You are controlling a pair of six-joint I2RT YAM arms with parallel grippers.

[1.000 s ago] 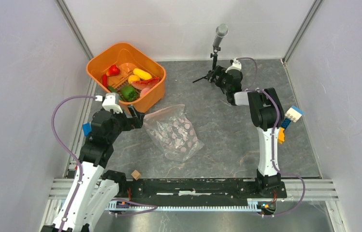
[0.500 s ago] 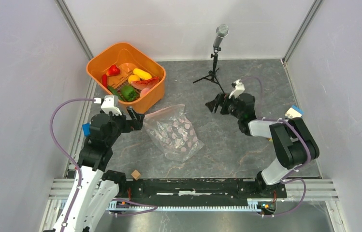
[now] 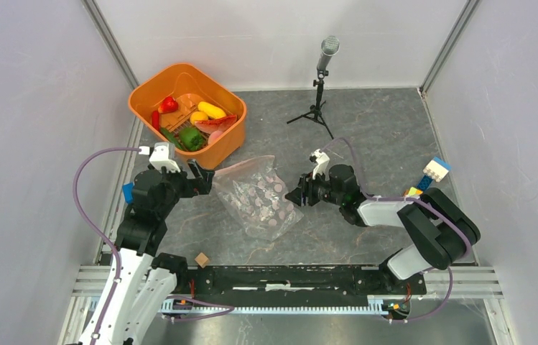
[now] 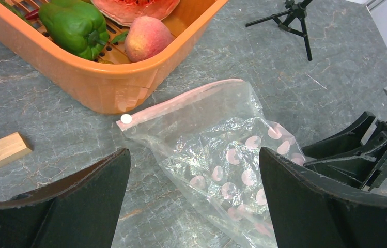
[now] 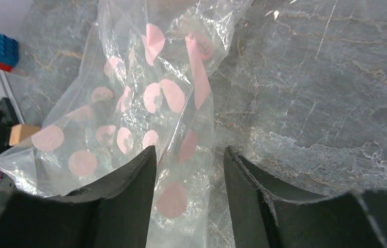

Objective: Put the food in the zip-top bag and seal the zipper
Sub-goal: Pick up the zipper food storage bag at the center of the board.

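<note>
On the grey table (image 3: 373,122), the orange basket (image 3: 231,136) holding the food (image 3: 192,123) is shown with the zip-top bag (image 3: 258,195) flat just beside it, between the left gripper (image 3: 205,176) and right gripper (image 3: 298,195), the left spread open and the right half open; only one layer of the zipper (image 4: 181,101) should be pinched and lifted.

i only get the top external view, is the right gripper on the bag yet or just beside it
Observer: The right wrist view shows the right gripper half open, with a crinkled edge of the zip-top bag lying between its fingers, not pinched.
Operator: ok, where's the zipper for the left one
Observer: The left wrist view shows the zipper as a pink strip just ahead of the open left gripper, beside the orange basket.
Operator: which end has the tab
Observer: A small white tab sits at the strip's left end in that view, close to the basket's wall.
</note>
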